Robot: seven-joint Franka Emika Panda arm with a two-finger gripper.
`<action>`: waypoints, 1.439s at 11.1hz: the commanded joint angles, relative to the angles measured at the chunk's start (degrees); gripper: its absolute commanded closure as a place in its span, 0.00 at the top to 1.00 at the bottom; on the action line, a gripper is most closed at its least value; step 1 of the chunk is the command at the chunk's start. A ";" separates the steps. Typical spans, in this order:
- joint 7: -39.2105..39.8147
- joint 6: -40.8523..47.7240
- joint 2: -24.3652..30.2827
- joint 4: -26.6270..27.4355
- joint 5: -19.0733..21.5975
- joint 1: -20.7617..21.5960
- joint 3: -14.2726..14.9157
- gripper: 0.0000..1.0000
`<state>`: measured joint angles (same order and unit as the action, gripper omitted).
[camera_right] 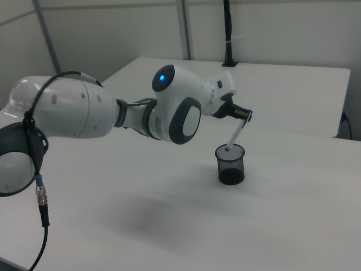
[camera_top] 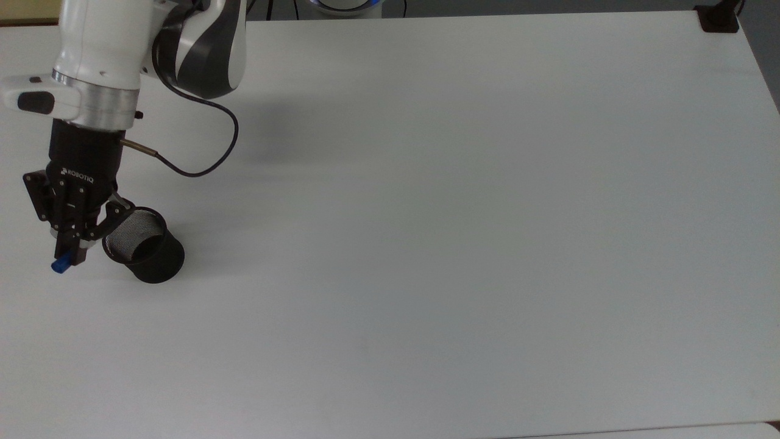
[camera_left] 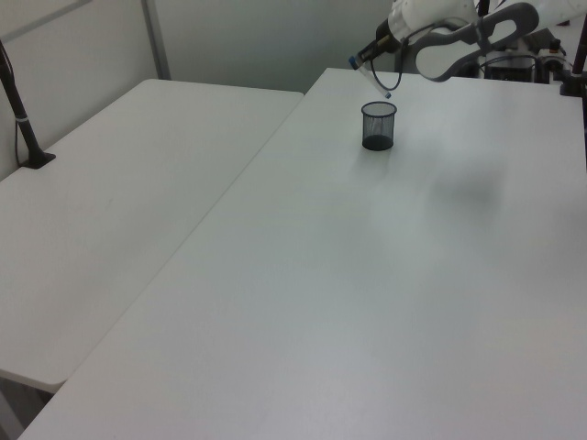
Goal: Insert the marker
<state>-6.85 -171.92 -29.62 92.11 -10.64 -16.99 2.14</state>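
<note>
My gripper (camera_top: 68,250) is shut on the marker (camera_top: 59,266), whose blue cap sticks out below the fingers in the top view. It hangs just to the top view's left of the black mesh cup (camera_top: 159,262), which stands upright on the white table (camera_top: 426,213). In the right view the marker (camera_right: 236,137) slants down from the gripper (camera_right: 243,117), with its small blue tip at the rim of the cup (camera_right: 231,169). In the left view the marker (camera_left: 371,78) tilts above the cup (camera_left: 378,128). I cannot tell whether the tip is inside the cup.
A black clamp (camera_top: 719,18) sits at the table's far corner on the top view's right. A second white table (camera_left: 110,183) adjoins on the left view's left, with a black post (camera_left: 20,110) on it. The arm's cable (camera_top: 201,164) loops above the table.
</note>
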 commanded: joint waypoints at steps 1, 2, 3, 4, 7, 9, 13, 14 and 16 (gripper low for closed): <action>0.87 -1.49 -0.70 0.61 -1.23 -0.33 -0.64 0.11; 0.87 -1.49 -0.96 0.87 -1.23 -0.24 -0.73 0.12; 0.96 -1.40 -1.05 1.48 -1.31 -0.24 -0.73 0.17; 2.09 -1.31 -0.96 2.36 -1.32 -0.24 -0.73 0.21; 3.78 -0.79 -0.35 4.57 -1.23 0.02 -0.91 0.62; 3.25 -0.44 0.35 4.57 -0.53 0.29 -1.69 1.00; 3.16 13.92 3.51 2.11 -0.26 0.37 -8.70 1.00; 3.25 19.46 4.83 1.23 -0.26 0.37 -11.17 1.00; 3.25 29.40 8.16 1.14 -0.26 0.72 -15.74 1.00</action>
<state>-3.78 -152.75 -26.28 92.34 -10.74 -16.46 -9.49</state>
